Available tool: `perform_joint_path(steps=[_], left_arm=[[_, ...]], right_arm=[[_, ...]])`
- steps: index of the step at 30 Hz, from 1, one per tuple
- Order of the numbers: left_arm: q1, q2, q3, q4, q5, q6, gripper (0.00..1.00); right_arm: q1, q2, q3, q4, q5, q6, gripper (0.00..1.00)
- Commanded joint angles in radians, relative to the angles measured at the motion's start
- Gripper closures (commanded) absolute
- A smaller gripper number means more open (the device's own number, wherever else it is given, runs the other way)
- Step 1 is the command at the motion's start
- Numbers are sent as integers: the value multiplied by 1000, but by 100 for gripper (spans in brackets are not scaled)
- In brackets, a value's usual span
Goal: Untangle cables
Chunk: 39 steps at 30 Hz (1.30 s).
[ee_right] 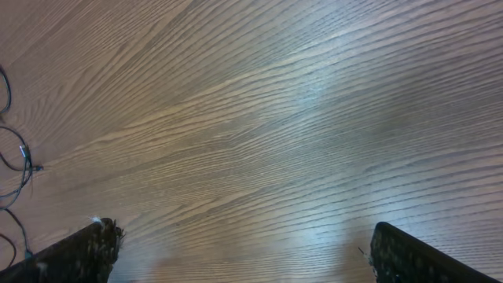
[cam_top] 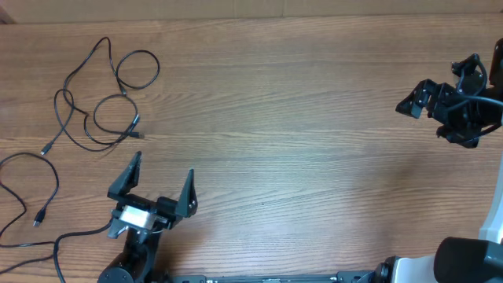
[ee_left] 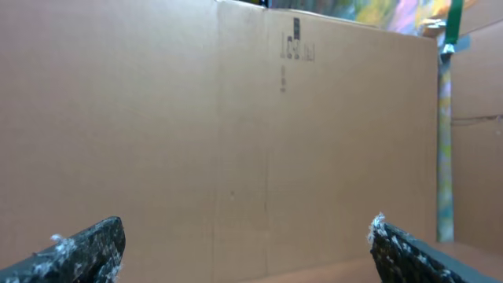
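Thin black cables lie in loose, overlapping loops at the table's far left. Another strand curves below them and ends in a small plug. My left gripper stands open just right of and below the loops, touching none of them. In the left wrist view the left gripper holds nothing and faces a cardboard wall, with no cables in sight. My right gripper is open far off at the right edge. In the right wrist view the right gripper is empty over bare wood, and bits of cable show at the left edge.
A tall cardboard wall stands behind the table. A thicker black wire runs from the left arm's wrist toward the front left edge. Wood-grain tabletop stretches between the two arms.
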Motion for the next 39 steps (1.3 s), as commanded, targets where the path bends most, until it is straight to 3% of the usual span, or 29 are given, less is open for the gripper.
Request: perform_joint_path(steps=[1, 7, 13, 39], left_arm=[[7, -11, -4, -20, -76, -23, 0], [7, -11, -4, -258, -219, -22, 0], [13, -11, -3, -591, -221, -16, 0], [13, -10, -3, -581, -222, 0, 0]], right_arm=[[5, -1, 1, 2, 3, -5, 0], [5, -1, 1, 2, 3, -5, 0], [5, -1, 1, 2, 3, -5, 0], [5, -1, 1, 2, 3, -5, 0]])
